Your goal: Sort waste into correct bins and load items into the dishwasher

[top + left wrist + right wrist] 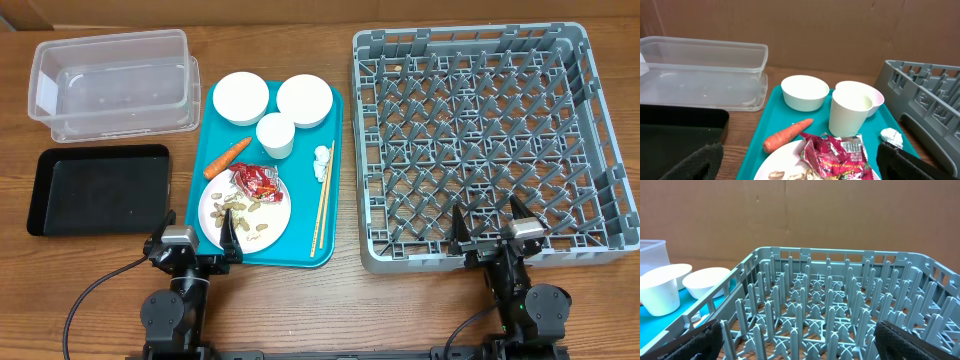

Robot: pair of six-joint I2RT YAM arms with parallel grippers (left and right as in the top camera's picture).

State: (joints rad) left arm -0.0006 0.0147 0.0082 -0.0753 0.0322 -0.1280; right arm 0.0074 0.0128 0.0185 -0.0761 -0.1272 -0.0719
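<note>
On a teal tray [297, 238] stand two white bowls [241, 99] [304, 100] and a cup [275, 135]. Beside them lie a carrot [227, 157], paper wads [322, 163] and chopsticks [322, 200]. A white plate [272, 218] holds a red wrapper [258, 181] and peanut scraps [236, 210]. My left gripper [198, 235] stands open at the tray's near left corner, with the wrapper [837, 155] and carrot [787, 135] just ahead of it. The right gripper [490, 232] stands open over the near edge of the grey rack [490, 145], with pegs [830, 305] between its fingers.
A clear tub [110, 85] sits at the back left. In front of it is a black tray [95, 190], close to my left finger [695, 162]. The rack's wall [925, 95] rises right of the teal tray. A cardboard wall stands behind.
</note>
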